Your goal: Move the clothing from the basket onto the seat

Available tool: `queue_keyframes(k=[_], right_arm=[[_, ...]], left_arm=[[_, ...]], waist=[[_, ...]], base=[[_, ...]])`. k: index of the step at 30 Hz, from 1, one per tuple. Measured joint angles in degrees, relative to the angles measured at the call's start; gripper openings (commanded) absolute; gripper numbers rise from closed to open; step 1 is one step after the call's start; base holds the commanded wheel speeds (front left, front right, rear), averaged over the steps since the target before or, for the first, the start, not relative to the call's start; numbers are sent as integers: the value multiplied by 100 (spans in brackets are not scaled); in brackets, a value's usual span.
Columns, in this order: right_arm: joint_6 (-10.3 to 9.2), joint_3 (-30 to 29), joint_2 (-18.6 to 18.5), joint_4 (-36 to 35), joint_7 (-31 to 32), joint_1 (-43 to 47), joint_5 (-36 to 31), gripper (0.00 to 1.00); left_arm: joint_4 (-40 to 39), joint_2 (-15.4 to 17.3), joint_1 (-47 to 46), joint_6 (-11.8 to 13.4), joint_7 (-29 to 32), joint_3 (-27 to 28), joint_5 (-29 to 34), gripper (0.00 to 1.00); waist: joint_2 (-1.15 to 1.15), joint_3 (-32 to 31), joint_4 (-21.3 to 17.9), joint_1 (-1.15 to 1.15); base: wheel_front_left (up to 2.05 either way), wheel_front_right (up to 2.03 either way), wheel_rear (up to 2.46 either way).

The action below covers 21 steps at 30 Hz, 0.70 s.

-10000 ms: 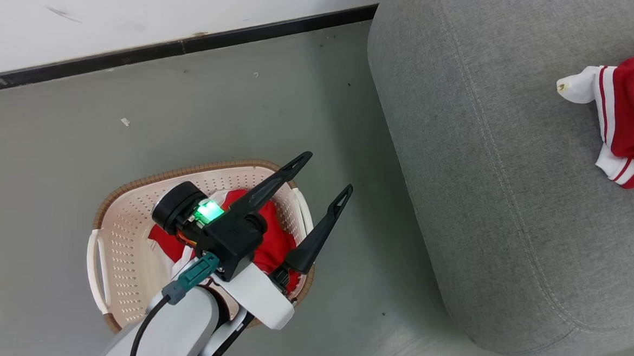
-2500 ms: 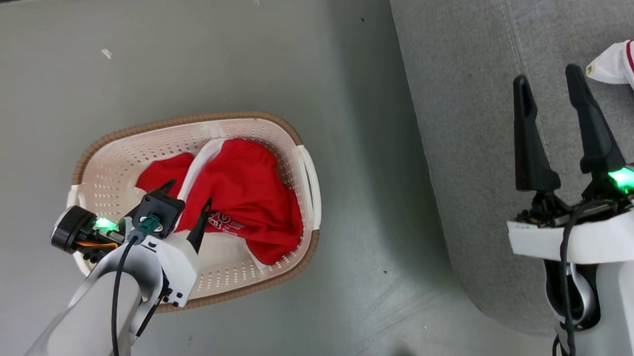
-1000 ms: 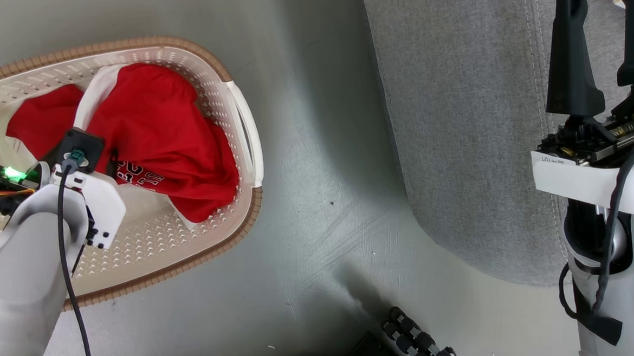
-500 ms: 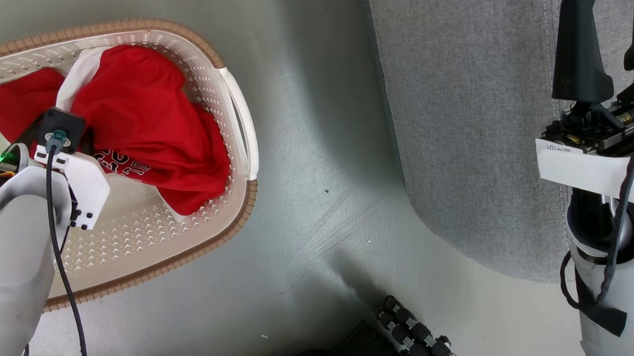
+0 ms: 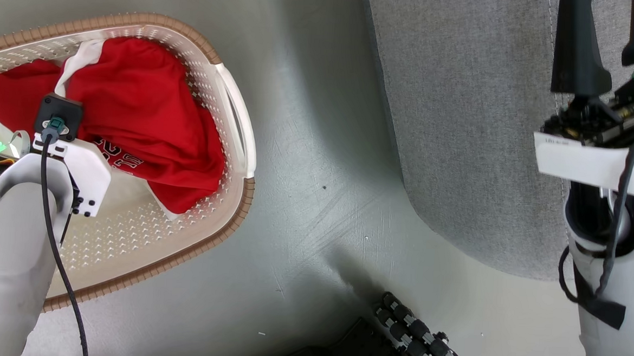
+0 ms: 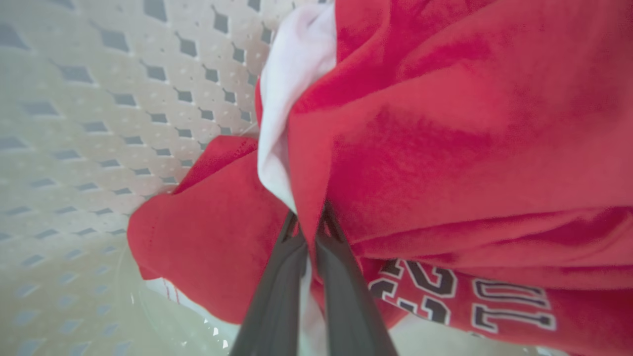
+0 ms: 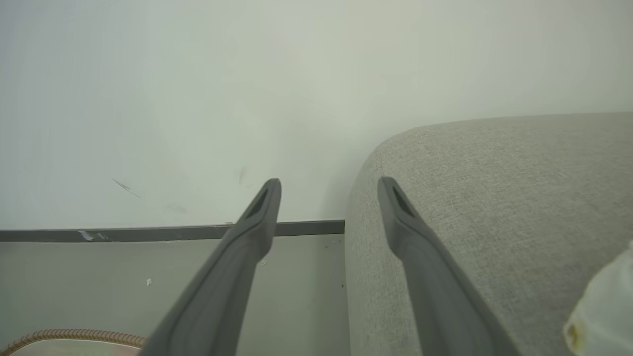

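The left claw (image 6: pixel 307 222) was pinched almost shut on a fold of the red clothing (image 6: pixel 445 148), low in the basket (image 5: pixel 246 196) at the upper left of the head frame. The cloth lay slantwise toward the lower right, bunched against the white handle (image 5: pixel 242 130). Beyond that rim ran a strip of bare floor (image 5: pixel 316 199), then the seat (image 5: pixel 461 126) at upper right, with open room. The right claw (image 7: pixel 329 198) hung there, spread and empty.
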Motion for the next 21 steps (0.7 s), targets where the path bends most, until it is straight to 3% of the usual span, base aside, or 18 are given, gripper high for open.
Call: queue_keyframes(k=[8, 21], right_arm=[[0, 119, 0, 70, 0, -157, -3, 100], [0, 143, -3, 269, 0, -216, -215, 100]], left_arm=[[-119, -85, 2, -153, -199, -25, -111, 0], [-578, -296, 196, -201, -639, -37, -246, 0]], waist=[[0, -72, 44, 0], [0, -359, 288, 0]], base=[[0, 0, 0], [0, 0, 0]])
